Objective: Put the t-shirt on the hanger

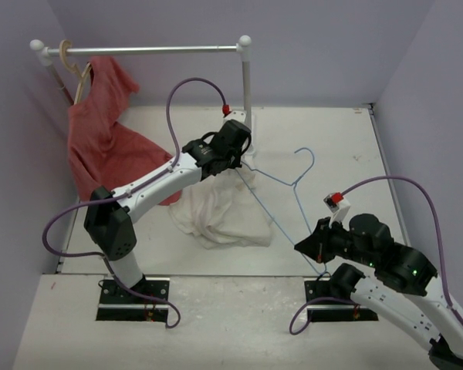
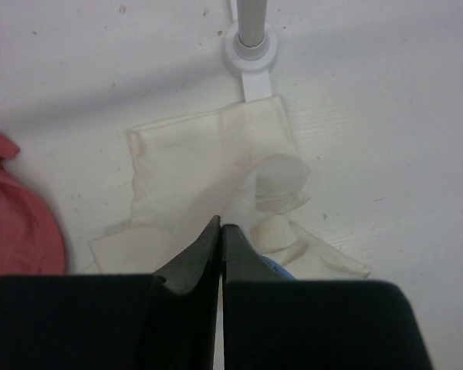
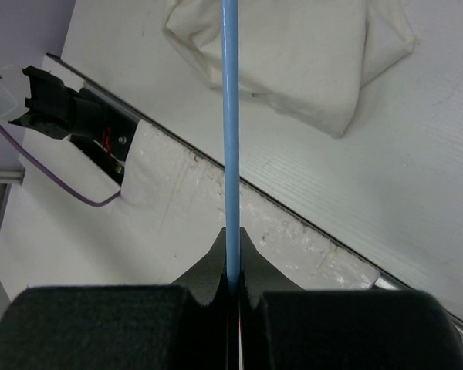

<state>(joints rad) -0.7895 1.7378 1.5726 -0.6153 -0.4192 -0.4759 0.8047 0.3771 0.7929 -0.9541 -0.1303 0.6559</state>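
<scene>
A: On the bench, from the overhead view, what's where?

B: The white t-shirt lies crumpled mid-bench. The left tool is at its upper edge. The light-blue wire hanger lies slantwise, its lower corner in the right tool. A red garment hangs on a wooden hanger from the rack, well apart.

A: And the left wrist camera?

B: The left tool has its jaws pressed together with a fold of t-shirt pinched between them. A sliver of hanger shows just beside it. The rack's foot touches the cloth's far edge.

A: The right wrist?

B: The right tool is clamped on the hanger, whose wire runs straight out over the t-shirt.

A: How would you do this step well?

B: I'd say the job is feeding a hanger shoulder into the shirt's opening. Lift only one layer so the opening gapes, keep the wire steady and level, and slide it in slowly. Thin cloth may slip or bunch.

A: Any writing?

B: No brand, label or writing can be read in any view.
</scene>
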